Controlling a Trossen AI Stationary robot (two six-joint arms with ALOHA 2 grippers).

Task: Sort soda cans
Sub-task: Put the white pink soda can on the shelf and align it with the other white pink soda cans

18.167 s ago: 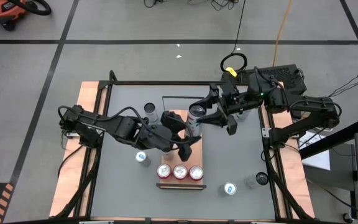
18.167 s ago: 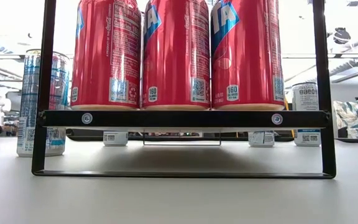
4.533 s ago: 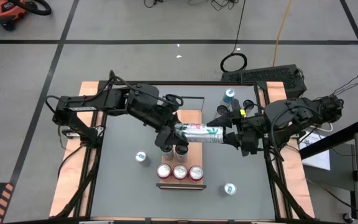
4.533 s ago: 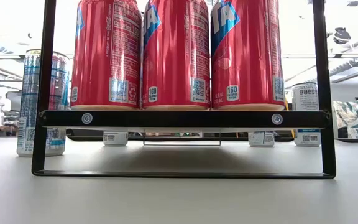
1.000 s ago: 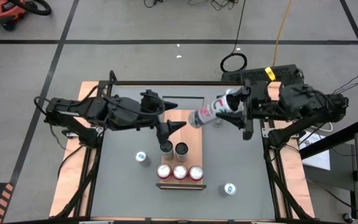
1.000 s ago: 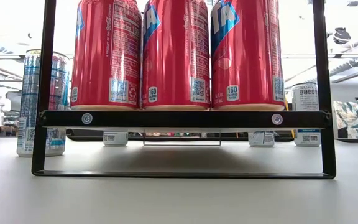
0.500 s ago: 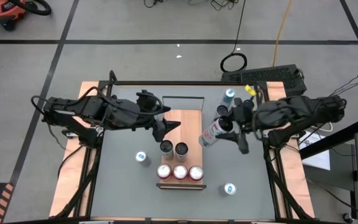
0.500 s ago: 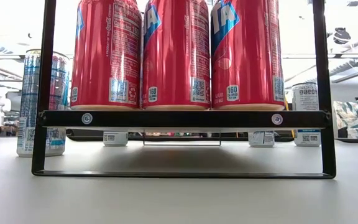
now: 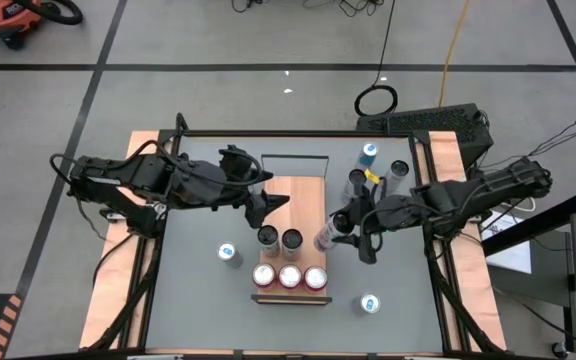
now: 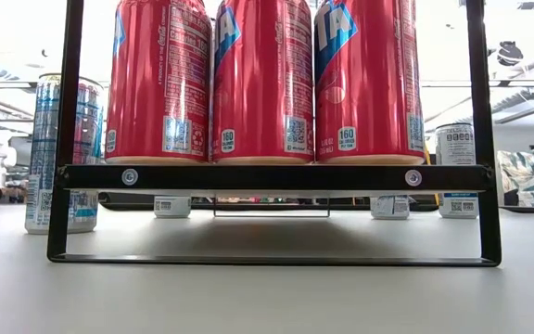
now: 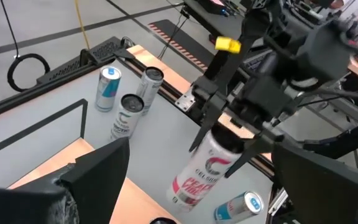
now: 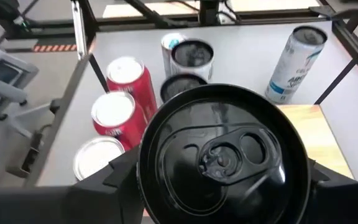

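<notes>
My right gripper (image 9: 342,228) is shut on a silver-grey can with a dark top (image 9: 325,237), tilted, just right of two dark-topped cans (image 9: 279,238) that stand on the wooden board (image 9: 303,195). Three red cans (image 9: 289,276) stand in a row on the black rack (image 10: 267,176) at the near end. My left gripper (image 9: 271,205) is open and empty over the board, left of the held can. Blue cans stand at the near left (image 9: 228,254), the near right (image 9: 369,303) and the far right (image 9: 369,152). My right gripper pinches the can's side wall just below its dark top (image 11: 219,138), one finger (image 11: 207,115) on each side. The fingers come from the table's right, slanting down, and lie across the can. The can hangs tilted, top toward the gripper, lower end (image 11: 182,193) close over the board.
Two more silver cans (image 9: 357,178) (image 9: 399,168) stand at the far right by the blue one. The rack's black uprights (image 10: 478,130) rise at the board's near end. A thin black frame (image 9: 293,158) lies at the far end.
My right gripper has carried the silver can from the far right toward the near edge, down to beside the two dark-topped cans. The can has tipped from nearly lying to more upright. It stays held.
</notes>
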